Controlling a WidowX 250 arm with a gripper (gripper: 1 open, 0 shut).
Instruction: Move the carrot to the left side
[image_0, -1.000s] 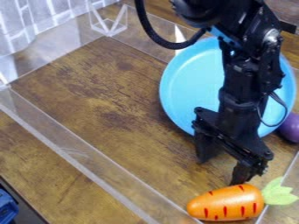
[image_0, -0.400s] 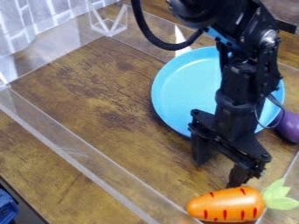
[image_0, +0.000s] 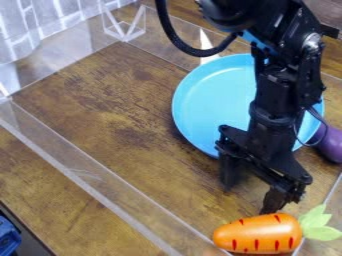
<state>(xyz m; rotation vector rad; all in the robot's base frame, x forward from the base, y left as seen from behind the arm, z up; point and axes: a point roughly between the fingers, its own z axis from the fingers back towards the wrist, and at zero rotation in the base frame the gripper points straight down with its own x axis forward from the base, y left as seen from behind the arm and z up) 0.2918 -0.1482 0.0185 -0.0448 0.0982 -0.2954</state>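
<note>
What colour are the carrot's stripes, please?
The stripes on the carrot are dark red, seen best in the current camera view.

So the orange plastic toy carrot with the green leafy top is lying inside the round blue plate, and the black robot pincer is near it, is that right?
Not quite: the orange plastic toy carrot with the green leafy top lies outside the round blue plate, as the camera view shows. The black robot pincer is near the carrot.
</note>
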